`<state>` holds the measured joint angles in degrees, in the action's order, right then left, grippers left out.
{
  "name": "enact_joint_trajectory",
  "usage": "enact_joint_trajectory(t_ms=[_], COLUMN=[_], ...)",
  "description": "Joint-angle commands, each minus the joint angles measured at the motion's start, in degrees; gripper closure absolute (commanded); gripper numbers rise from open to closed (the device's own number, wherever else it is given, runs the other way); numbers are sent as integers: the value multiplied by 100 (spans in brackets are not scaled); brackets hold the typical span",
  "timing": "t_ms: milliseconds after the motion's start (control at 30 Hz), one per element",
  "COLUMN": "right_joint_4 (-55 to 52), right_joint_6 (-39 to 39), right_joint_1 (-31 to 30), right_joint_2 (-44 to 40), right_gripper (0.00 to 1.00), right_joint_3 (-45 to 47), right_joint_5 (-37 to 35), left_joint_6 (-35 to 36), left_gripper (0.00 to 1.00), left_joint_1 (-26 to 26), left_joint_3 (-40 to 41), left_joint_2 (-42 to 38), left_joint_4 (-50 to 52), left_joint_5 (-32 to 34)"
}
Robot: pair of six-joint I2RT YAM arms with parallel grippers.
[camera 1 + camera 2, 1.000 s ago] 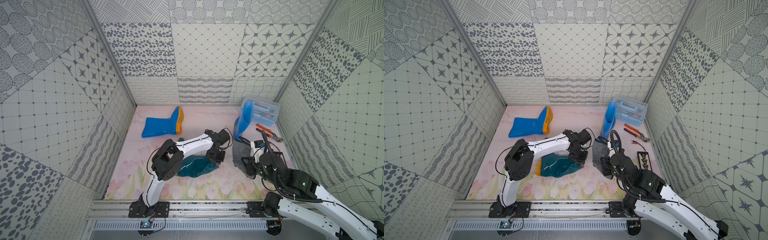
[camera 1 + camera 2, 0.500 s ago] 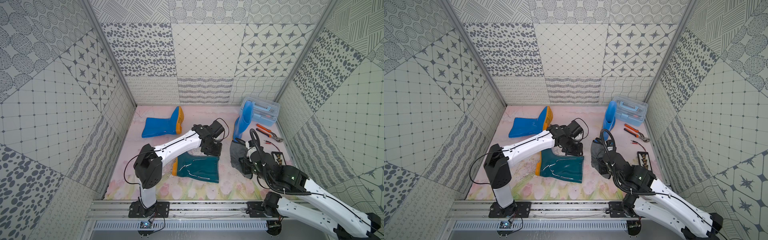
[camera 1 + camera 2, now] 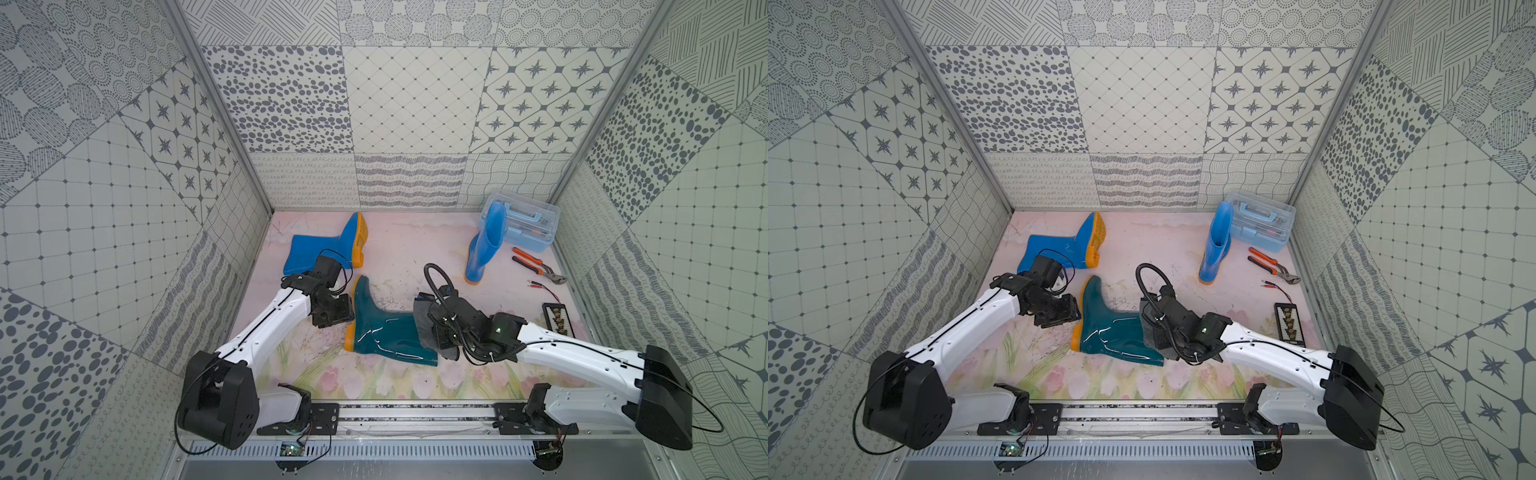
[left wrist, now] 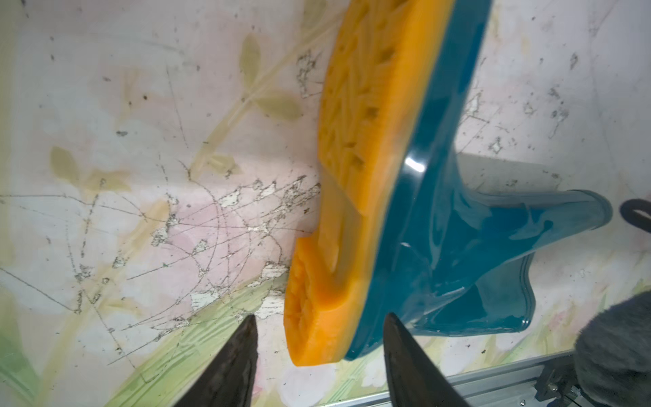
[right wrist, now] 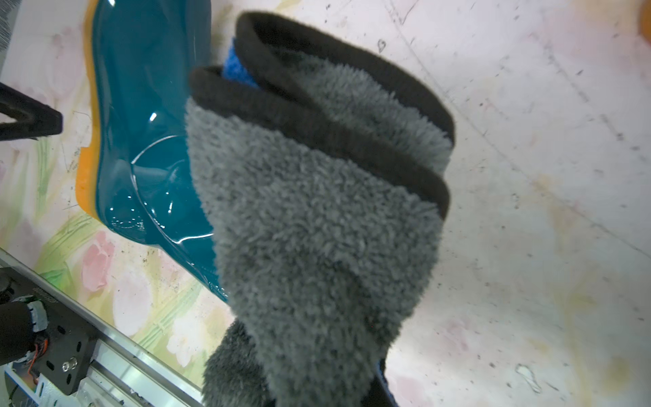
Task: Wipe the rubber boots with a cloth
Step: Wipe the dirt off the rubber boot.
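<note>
Bright even light; glare on teal boot [image 3: 386, 334].

**No readable text in view**

You can read no word, number, brand or sign in any of the views. The only lettering you get is a short line of small pale print on the black mounting plate [image 5: 60, 327], seen in the right wrist view. It is too small and blurred to make out.

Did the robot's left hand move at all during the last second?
Yes. The left gripper has swung away from the toolbox toward the left wall, ending by the orange sole of the green boot, fingers apart.
</note>
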<state>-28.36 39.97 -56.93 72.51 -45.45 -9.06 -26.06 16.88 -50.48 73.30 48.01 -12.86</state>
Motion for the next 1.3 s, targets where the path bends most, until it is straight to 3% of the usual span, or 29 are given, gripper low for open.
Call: enact_joint_trajectory(t_ms=[0,233,367,533,700,967,1267], right_joint_4=[792,999,786,793,1197,1670,1595], right_joint_6=[95,-161,-523,-729,-630,-509,-606], right_joint_1=[121,832,893,767,438,220,625], right_joint_2=[323,734,834,1468,2496,4163,5034], right_gripper=[100,100,100,100,100,100,100], right_joint_3=[28,-235,-739,-1527,-2374,-3625,-4988], right_joint_5=[330,805,699,890,1269,1804,1701], left_joint_6=[382,-684,-1074,-1261,-1480,-1405,-1438], left_gripper=[43,57,62,71,82,99,100], left_joint_1=[-272,64,608,685,680,686,701], left_joint_3=[440,1137,1255,1404,1720,1751,1940], left_joint_2=[-15,-107,-154,-258,-363,-238,-85], left_joint_4=[-778,-1826,-2091,-2080,-2403,-2021,-2177], left_joint_5=[-1434,-1772,-1480,-1013,-1148,-992,-1029])
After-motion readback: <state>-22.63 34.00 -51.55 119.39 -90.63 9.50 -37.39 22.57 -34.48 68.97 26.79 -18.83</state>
